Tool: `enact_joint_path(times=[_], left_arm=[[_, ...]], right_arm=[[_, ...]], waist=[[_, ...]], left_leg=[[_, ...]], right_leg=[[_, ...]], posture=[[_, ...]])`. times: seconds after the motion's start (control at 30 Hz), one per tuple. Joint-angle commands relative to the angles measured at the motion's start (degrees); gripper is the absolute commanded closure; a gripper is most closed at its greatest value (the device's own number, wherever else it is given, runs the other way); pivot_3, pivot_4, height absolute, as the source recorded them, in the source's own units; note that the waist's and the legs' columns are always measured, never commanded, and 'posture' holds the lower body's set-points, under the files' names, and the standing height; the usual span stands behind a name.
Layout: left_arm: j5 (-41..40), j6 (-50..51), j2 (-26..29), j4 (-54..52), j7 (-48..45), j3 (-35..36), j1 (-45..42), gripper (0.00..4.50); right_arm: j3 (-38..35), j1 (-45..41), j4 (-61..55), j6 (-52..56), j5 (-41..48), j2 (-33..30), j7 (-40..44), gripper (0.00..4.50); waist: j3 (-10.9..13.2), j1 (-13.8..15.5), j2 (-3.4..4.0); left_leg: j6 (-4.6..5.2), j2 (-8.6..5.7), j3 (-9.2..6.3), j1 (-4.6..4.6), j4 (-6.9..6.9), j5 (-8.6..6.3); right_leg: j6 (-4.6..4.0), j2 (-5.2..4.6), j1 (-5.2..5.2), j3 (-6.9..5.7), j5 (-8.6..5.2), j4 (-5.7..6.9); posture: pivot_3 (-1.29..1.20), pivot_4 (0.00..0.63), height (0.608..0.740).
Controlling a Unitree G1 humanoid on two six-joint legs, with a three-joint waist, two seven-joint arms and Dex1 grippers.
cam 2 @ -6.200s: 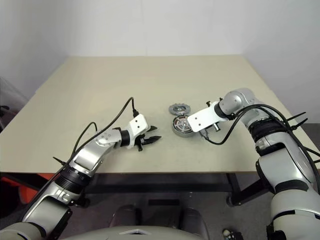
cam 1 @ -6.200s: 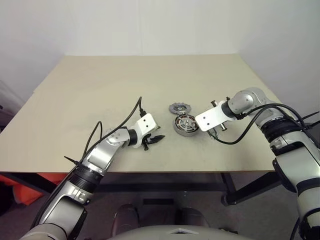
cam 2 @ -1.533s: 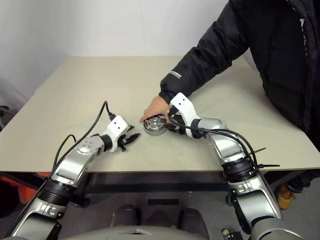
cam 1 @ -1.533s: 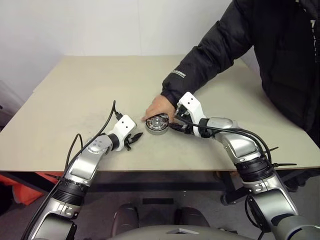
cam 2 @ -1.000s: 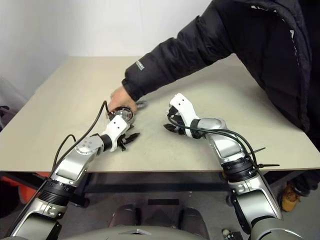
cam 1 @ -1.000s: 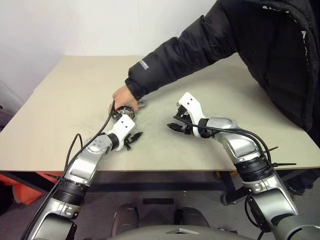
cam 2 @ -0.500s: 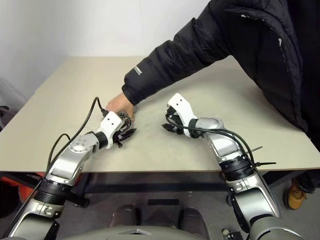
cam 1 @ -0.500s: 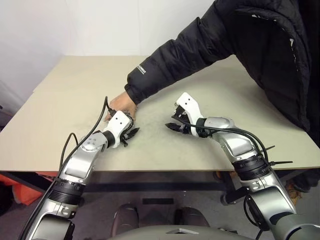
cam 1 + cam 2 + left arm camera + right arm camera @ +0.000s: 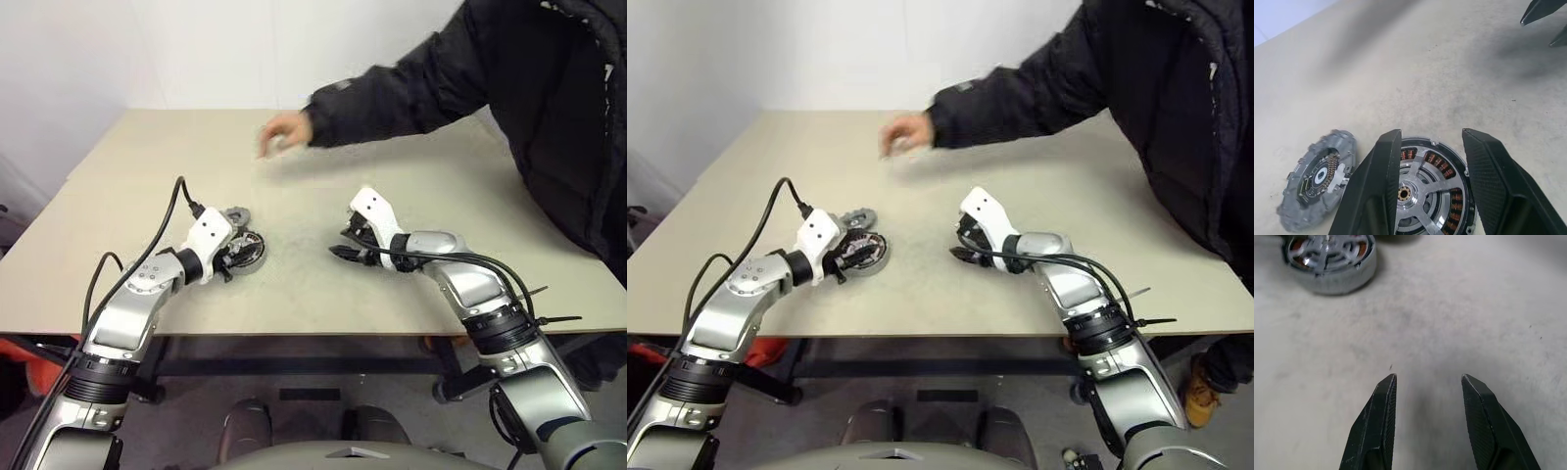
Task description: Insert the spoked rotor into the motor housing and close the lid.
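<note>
I take the motor housing (image 9: 1432, 188) as my landmark. It sits flat on the table (image 9: 147, 166), toward my left side, and the spoked rotor (image 9: 1418, 188) already lies inside it, spokes up, ringed by the copper windings. The lid (image 9: 1317, 178) lies flat on the table just beside the housing, on the side toward the table's back edge, near but not on it.

I judge all three parts to be rigid metal, dense for their size and smooth, so they should slide instead of bending. The lid's notched edge looks like the best place to pinch, across its width; its thin profile on the flat tabletop may make getting under it awkward.

My left gripper (image 9: 1432, 142) hovers right at the housing, fingers parted and straddling it in the wrist view, holding nothing. The lid lies just to one side of those fingers. My right gripper (image 9: 1427, 382) is also spread and empty, over bare table well apart from the housing. A person's hand (image 9: 284, 129) is lifted over the far table, beyond the housing.
</note>
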Motion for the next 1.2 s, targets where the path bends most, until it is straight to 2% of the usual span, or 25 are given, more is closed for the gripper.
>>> enact_joint_path(times=[0.03,0.1,0.2,0.37,0.73,0.97,1.2], left_arm=[[-0.66,-1.15,0.98,-2.95,-1.15,0.35,-0.16,2.42],[-0.68,-0.77,2.04,-3.58,-2.44,0.19,-0.01,2.42],[2.2,-3.0,7.1,-2.72,-5.79,-0.86,-0.96,2.42],[6.69,-10.36,13.31,-0.69,-9.5,-3.06,-3.43,2.42],[10.78,-20.81,20.15,5.27,-22.36,-8.89,-9.01,2.42],[13.79,-30.32,20.85,18.12,-29.26,-12.76,-17.68,2.42],[15.28,-39.03,19.2,31.95,-35.34,-15.43,-27.89,2.42]], right_arm=[[-0.55,1.07,-4.81,-4.58,1.7,-2.78,5.18,2.18],[-0.47,2.18,-6.24,-6.75,2.17,-4.45,8.05,2.18],[-0.06,3.69,-7.46,-10.86,1.57,-7.65,11.91,2.18],[1.14,3.7,-6.42,-15.25,-1.62,-10.82,13.59,2.18],[0.86,3.88,-6.53,-16.8,-4.26,-10.38,12.17,2.18],[0.4,4.2,-6.56,-16.84,-5.04,-9.94,10.49,2.18],[-0.23,7.69,-10.49,-14.06,-5.82,-7.22,4.62,2.18]], waist=[[0.0,0.02,0.0],[0.0,0.05,0.0],[0.0,0.05,-0.01],[0.0,0.06,-0.01],[0.0,-0.01,-0.01],[0.0,0.14,-0.01],[0.0,0.22,-0.02]], left_leg=[[0.0,0.0,0.0,0.0,0.0,0.0],[0.01,0.0,0.0,-0.01,0.0,0.0],[0.01,0.03,0.0,0.04,0.0,0.0],[0.01,0.03,0.0,0.11,0.01,0.0],[0.02,0.03,0.0,0.28,-0.01,0.0],[0.01,0.02,0.01,0.41,-0.01,0.0],[0.01,0.0,0.01,0.55,-0.03,0.0]], right_leg=[[0.0,0.0,0.0,0.0,0.0,0.0],[0.0,0.0,0.0,0.0,0.0,-0.01],[0.01,0.01,0.01,-0.01,-0.01,0.0],[0.05,0.02,0.1,0.01,-0.03,-0.02],[0.04,0.02,0.25,0.01,-0.03,-0.01],[0.04,0.01,0.4,0.02,-0.03,0.0],[0.04,0.0,0.54,0.04,-0.03,-0.02]], posture=[[0.0,0.0,0.74],[0.0,0.0,0.74],[0.0,0.0,0.74],[0.0,0.0,0.74],[0.0,0.0,0.74],[0.0,0.0,0.74],[0.0,0.0,0.74]])
